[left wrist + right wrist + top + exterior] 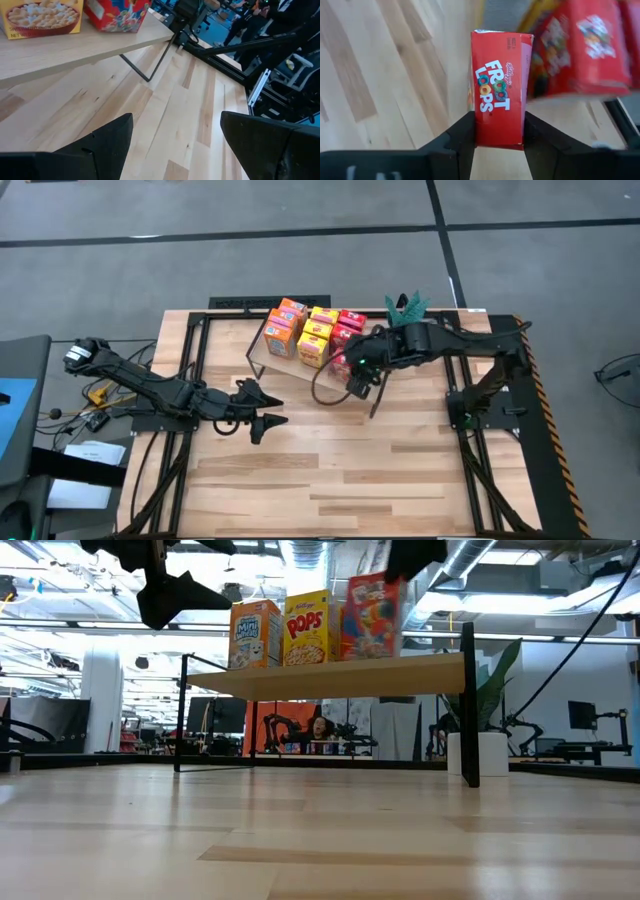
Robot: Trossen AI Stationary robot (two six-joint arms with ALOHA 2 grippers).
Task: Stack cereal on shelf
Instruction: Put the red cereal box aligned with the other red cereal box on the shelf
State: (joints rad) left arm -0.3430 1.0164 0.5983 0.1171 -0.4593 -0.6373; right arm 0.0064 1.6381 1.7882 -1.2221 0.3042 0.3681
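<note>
note that the right gripper (499, 131) has its jaws clamped on the two broad faces of a red froot loops box (501, 87), one dark finger (456, 142) pressed against each side. in the high view, you will find this gripper (362, 380) at the shelf's front right part, with the held box (358, 383) above the shelf board. the shelf (330, 680) is a light-wood board on thin black legs, standing toward the far side of the surface. on it you can see a cluster of cereal boxes (312, 332) in orange, yellow and red, packed side by side. the low view shows three of them upright along the board: a mini-wheats box (255, 633), a yellow pops box (306, 628) and a red box (372, 616). the left gripper (262, 408) sits over the surface, left of the shelf and well apart from the boxes. its jaws stand wide apart and hold nothing.
</note>
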